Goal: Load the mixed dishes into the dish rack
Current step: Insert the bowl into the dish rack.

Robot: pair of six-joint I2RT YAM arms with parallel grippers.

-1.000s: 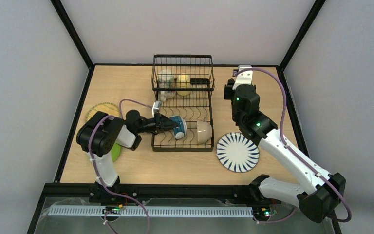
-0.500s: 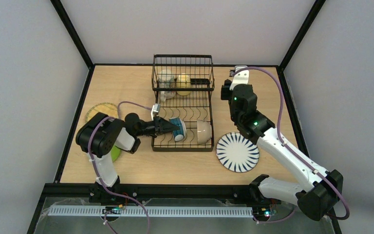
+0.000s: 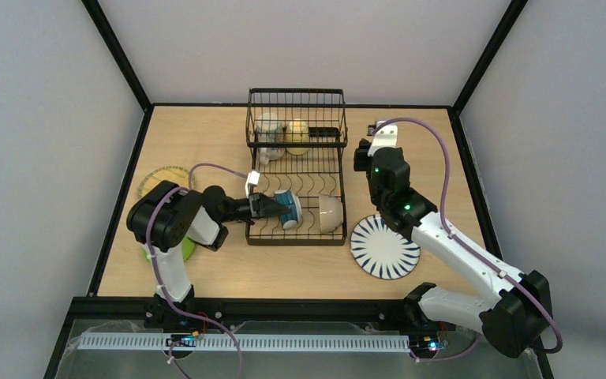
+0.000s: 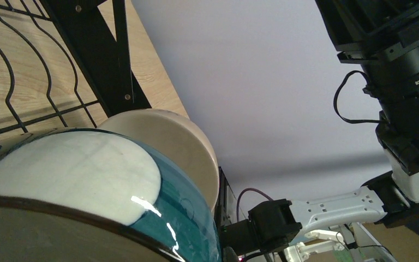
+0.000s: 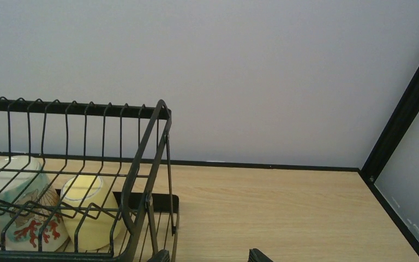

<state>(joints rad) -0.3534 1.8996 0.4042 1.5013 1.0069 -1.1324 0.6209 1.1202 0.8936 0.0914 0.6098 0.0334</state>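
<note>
Overhead view of a wooden table (image 3: pixel 284 268) with a black wire dish rack (image 3: pixel 296 242) at centre and a robot arm at each lower corner.

The left gripper (image 3: pixel 271 207) reaches in from the left over the rack's lower row of dividers. Its jaws are closed on the rim of a blue and white bowl (image 3: pixel 289 209). The bowl is tipped on edge, with its mouth towards the gripper and its foot pointing right. Its axis lies level, in line with the gripper. A white bowl (image 3: pixel 330 213), also on edge, stands just right of it. In the left wrist view the two are very close, but contact cannot be confirmed.

The coming move likely depends on this: the bowl is directly right of the jaws and already among the wires. Opening the jaws and pulling away to the left would leave it beside the white bowl.

At the upper end of the rack, a white and pale-teal mug (image 3: pixel 268 125) with a red coral pattern and a yellow mug (image 3: pixel 297 136) sit in the raised basket.

The right gripper (image 5: pixel 207 255) is beside the basket's right edge. Its jaws are apart and hold nothing.

Three plates remain on the table. A striped plate (image 3: pixel 385 246) lies right of the rack's lower corner, nearer the right arm. A green plate (image 3: pixel 188 249) and a yellow plate (image 3: pixel 162 175) lie at left, partly hidden by the left arm.
</note>
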